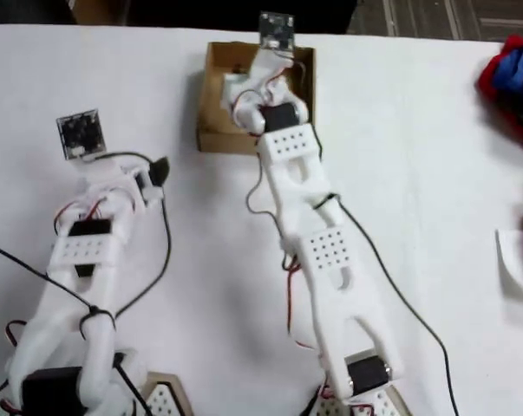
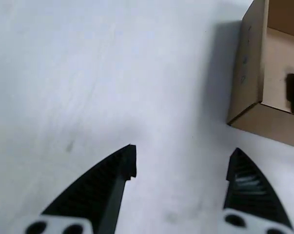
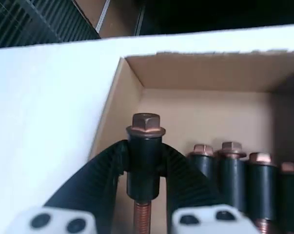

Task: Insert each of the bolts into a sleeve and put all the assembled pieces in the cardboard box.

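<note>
From above, the right arm (image 1: 289,147) stretches across the white worktop (image 1: 417,130), its far end down in the box (image 1: 211,104). The left arm (image 1: 83,247) sits well apart, off to the box's side.

Left wrist view: the left claw (image 2: 181,168) is spread wide with nothing between its fingers, only bare worktop. The box stands ahead of the claw and to one side, with something dark inside.

Right wrist view: the right claw (image 3: 146,151) is clamped on a black sleeve (image 3: 146,168) with a bolt (image 3: 146,123) through it. The copper head sits past the fingertips and the thread runs back between them. The piece is upright inside the box near a side wall, and just beside the claw stands a row of assembled pieces (image 3: 232,168).
</note>
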You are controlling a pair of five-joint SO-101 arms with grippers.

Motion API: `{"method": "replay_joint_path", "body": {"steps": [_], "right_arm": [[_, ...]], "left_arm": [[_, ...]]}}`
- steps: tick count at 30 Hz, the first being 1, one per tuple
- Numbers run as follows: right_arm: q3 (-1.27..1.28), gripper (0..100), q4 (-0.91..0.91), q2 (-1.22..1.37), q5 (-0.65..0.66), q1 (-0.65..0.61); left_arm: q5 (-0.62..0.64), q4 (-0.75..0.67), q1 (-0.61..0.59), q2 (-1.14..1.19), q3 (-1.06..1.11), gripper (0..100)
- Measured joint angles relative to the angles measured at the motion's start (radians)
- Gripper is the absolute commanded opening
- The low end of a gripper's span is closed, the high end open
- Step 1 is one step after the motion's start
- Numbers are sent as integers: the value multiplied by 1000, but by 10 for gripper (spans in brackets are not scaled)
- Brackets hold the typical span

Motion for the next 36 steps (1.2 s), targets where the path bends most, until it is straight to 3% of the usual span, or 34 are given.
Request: {"method": "replay_joint_path", "body": {"steps": [30,36], "right_arm": [[153,23,-98,2,17,2],[153,134,-98,2,35,2]], "left_arm": [[0,0,2,0,0,308],[0,0,2,0,0,308]]}}
